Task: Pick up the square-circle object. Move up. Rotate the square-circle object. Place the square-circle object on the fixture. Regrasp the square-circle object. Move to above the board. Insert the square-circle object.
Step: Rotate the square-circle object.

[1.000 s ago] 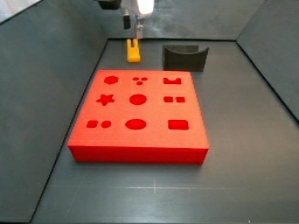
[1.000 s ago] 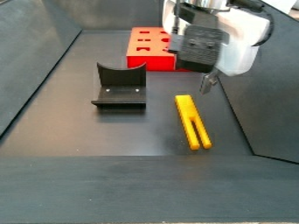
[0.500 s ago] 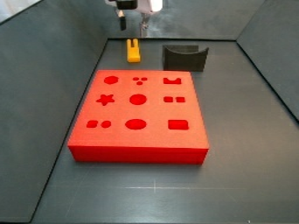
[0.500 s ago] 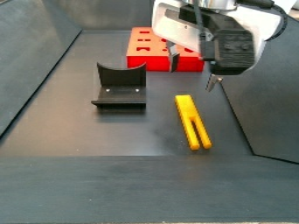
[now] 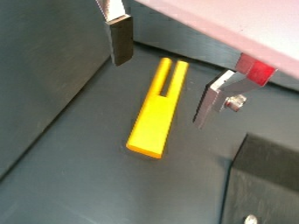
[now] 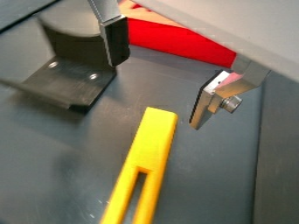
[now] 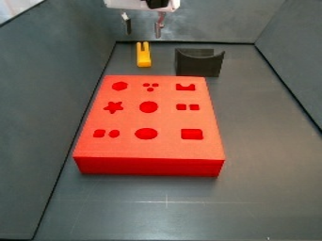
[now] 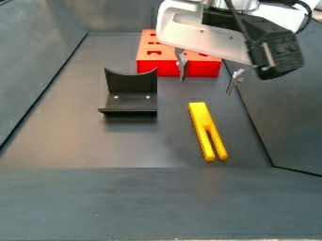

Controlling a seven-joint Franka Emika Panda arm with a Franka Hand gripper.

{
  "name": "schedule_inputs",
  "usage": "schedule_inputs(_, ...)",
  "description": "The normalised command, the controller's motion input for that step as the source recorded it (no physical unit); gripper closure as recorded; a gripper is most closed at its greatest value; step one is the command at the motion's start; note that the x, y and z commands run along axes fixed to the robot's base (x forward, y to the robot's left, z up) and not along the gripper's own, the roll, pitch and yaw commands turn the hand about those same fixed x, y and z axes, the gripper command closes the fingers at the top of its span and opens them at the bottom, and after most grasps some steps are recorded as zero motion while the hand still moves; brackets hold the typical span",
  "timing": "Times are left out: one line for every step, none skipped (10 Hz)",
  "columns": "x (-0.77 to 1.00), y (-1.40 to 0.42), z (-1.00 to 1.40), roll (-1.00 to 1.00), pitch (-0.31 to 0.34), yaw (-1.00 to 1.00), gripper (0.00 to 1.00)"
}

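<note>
The claw [image 5: 163, 66] hangs released above the dark floor, its two silver fingers [image 5: 118, 39] spread wide with nothing between them. In both wrist views the square-circle object [image 5: 159, 109] lies flat on the floor below the gap between the fingers, touching neither; its slotted end [image 6: 131, 194] and its solid end [image 5: 149, 140] lie along the line between the two plates rather than across it. In a side view the claw [image 8: 204, 72] is raised clear of the yellow bar [image 8: 208, 130], which lies just in front of it. The fixture [image 8: 128, 92] stands off to one side of the claw, apart from the bar. The board [image 8: 169, 53] lies behind the claw; in a side view [image 7: 150, 123] its cut-out holes face up.
</note>
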Motion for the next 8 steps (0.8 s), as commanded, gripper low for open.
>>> schedule_inputs(0.03, 0.00, -0.04, -0.01, 0.007, 1.00, 0.00)
schedule_inputs(0.03, 0.00, -0.04, -0.01, 0.009, 1.00, 0.00)
schedule_inputs(0.03, 0.00, -0.04, -0.01, 0.011, 0.87, 0.00)
schedule_inputs(0.03, 0.00, -0.04, -0.01, 0.011, 0.70, 0.00)
schedule_inputs(0.03, 0.00, -0.04, -0.01, 0.011, 0.34, 0.00)
schedule_inputs(0.03, 0.00, -0.04, -0.01, 0.010, 0.23, 0.00)
schedule_inputs(0.00, 0.00, -1.00, 0.00, 0.000, 0.00, 0.00)
schedule_inputs(0.02, 0.00, -1.00, 0.00, -0.021, -0.03, 0.00)
